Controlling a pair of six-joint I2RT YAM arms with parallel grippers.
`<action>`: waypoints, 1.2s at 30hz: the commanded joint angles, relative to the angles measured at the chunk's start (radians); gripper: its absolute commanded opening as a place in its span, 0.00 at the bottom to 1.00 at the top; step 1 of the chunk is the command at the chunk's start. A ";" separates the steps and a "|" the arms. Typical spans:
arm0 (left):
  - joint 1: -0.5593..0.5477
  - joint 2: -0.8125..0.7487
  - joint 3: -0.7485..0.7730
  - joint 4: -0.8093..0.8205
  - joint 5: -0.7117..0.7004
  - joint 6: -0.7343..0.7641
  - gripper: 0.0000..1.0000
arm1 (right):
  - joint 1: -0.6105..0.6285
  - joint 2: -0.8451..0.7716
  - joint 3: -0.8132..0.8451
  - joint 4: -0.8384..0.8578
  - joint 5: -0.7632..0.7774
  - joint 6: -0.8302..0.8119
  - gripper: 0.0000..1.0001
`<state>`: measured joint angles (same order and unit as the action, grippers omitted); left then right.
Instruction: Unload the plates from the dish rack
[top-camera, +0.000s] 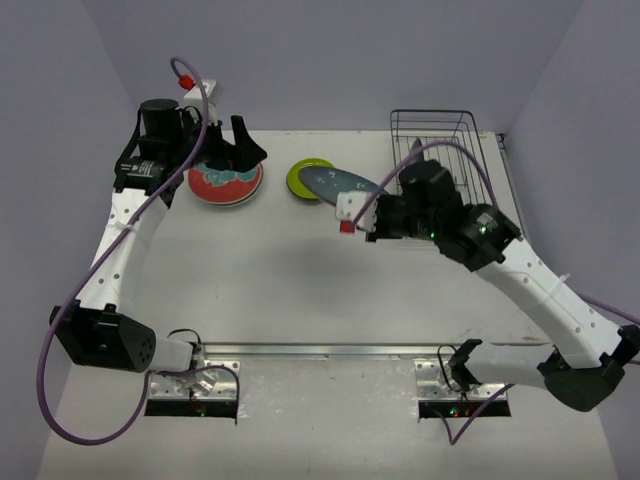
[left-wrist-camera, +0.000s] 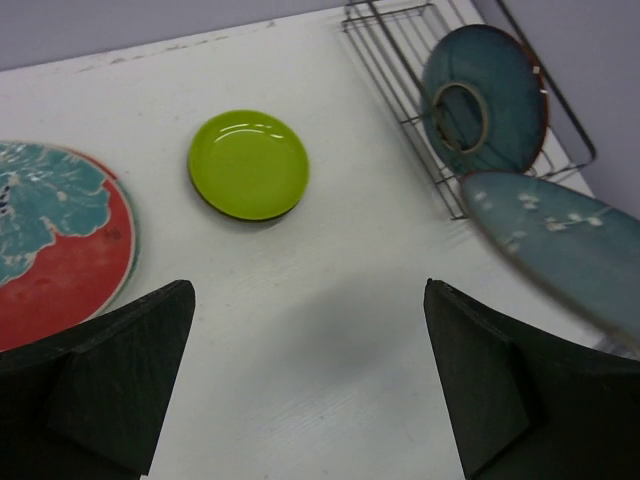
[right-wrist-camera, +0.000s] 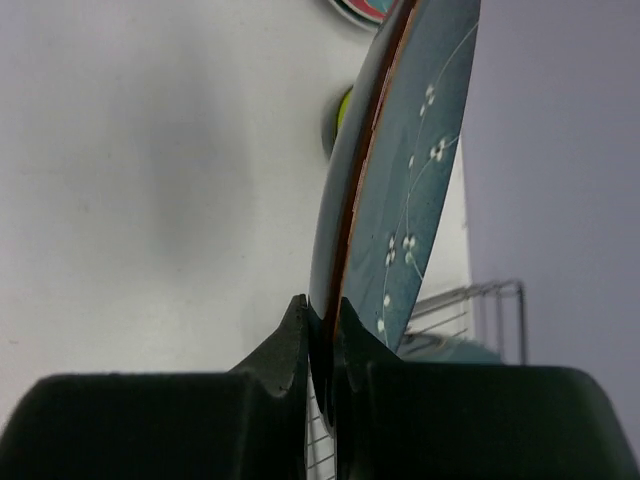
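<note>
My right gripper (right-wrist-camera: 322, 310) is shut on the rim of a dark teal-blue plate with white flowers (right-wrist-camera: 420, 150). It holds the plate tilted above the table, left of the dish rack (top-camera: 435, 130), partly over a lime green plate (top-camera: 308, 175). The held plate also shows in the top view (top-camera: 340, 185) and the left wrist view (left-wrist-camera: 560, 235). A second teal-blue plate (left-wrist-camera: 485, 95) stands on edge in the rack (left-wrist-camera: 400, 70). My left gripper (left-wrist-camera: 308, 290) is open and empty, hovering by a red and teal-patterned plate (top-camera: 225, 182) lying flat at the back left.
The wire rack stands at the table's back right corner, close to the right wall. The lime green plate (left-wrist-camera: 248, 163) and the red patterned plate (left-wrist-camera: 60, 260) lie flat along the back. Purple cables loop off both arms.
</note>
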<state>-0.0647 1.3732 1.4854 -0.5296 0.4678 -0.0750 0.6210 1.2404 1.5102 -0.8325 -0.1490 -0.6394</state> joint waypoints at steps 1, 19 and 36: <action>0.000 -0.043 0.050 -0.043 0.247 -0.018 0.95 | 0.238 -0.149 -0.304 0.492 0.374 -0.529 0.00; -0.086 0.062 -0.123 -0.328 0.373 0.301 0.59 | 0.490 -0.150 -0.961 1.607 0.424 -1.166 0.00; -0.086 -0.018 -0.138 -0.167 0.111 0.244 0.57 | 0.517 -0.201 -1.010 1.536 0.472 -1.150 0.00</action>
<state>-0.1547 1.4056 1.3327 -0.7962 0.7034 0.1705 1.1171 1.1342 0.4605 0.4025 0.2937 -1.7630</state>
